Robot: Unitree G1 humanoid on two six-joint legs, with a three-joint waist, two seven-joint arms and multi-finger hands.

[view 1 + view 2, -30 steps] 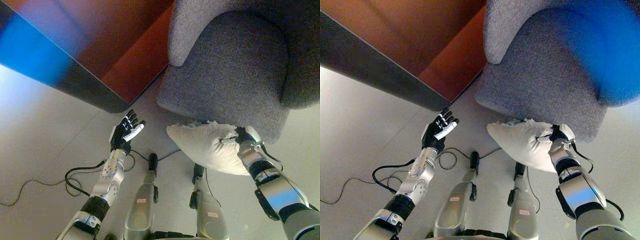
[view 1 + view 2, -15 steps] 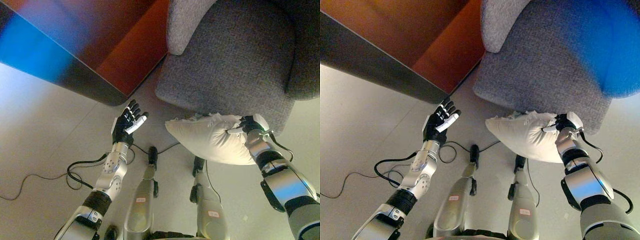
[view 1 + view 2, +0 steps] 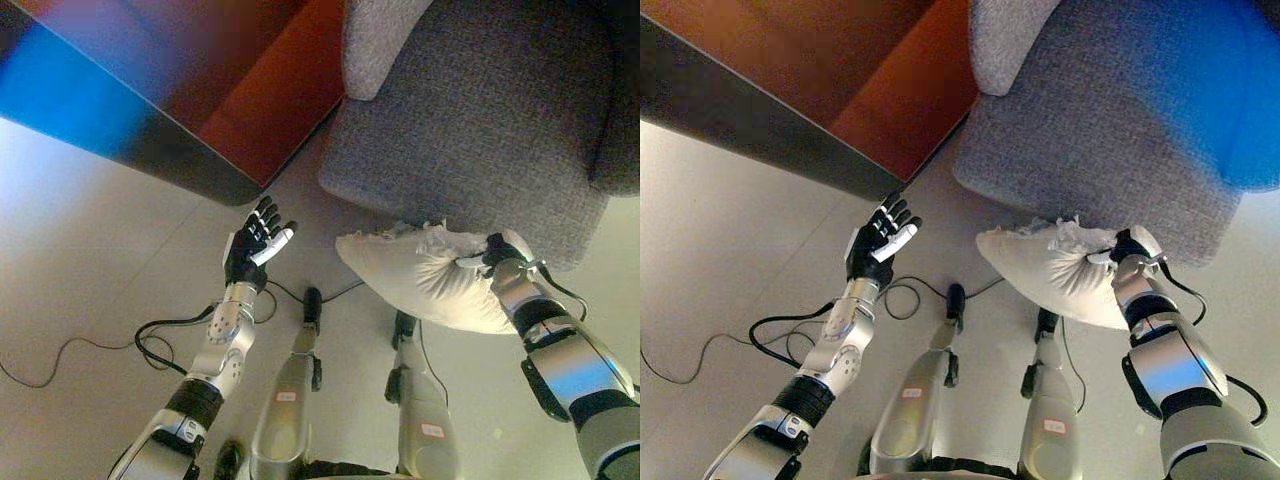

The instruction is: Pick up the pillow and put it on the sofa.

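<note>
While the right hand (image 3: 500,255) pinches the white pillow (image 3: 425,285) by its bunched upper right corner, fingers clamped on the fabric, the pillow hangs clear of the floor (image 3: 90,250), just in front of the grey sofa (image 3: 470,120) seat's front edge. My read is that the corner grip is what lets the bulk sag down and left, so the body trails below the hand rather than sitting level. It overlaps the seat edge in view; can't tell whether it touches.

Left hand (image 3: 252,250) is idle, held out over the floor with fingers apart and straight, holding nothing, well left of the pillow. A dark wooden cabinet (image 3: 200,90) stands at upper left beside the sofa's armrest.

Compared with a second ago: pillow and right hand sit slightly higher and closer to the seat edge, with the grip tightened. Part of that is camera shift, since the sofa moved in frame too. Left hand's pose is essentially the same. Placement not yet done; the pillow is not on the seat.
</note>
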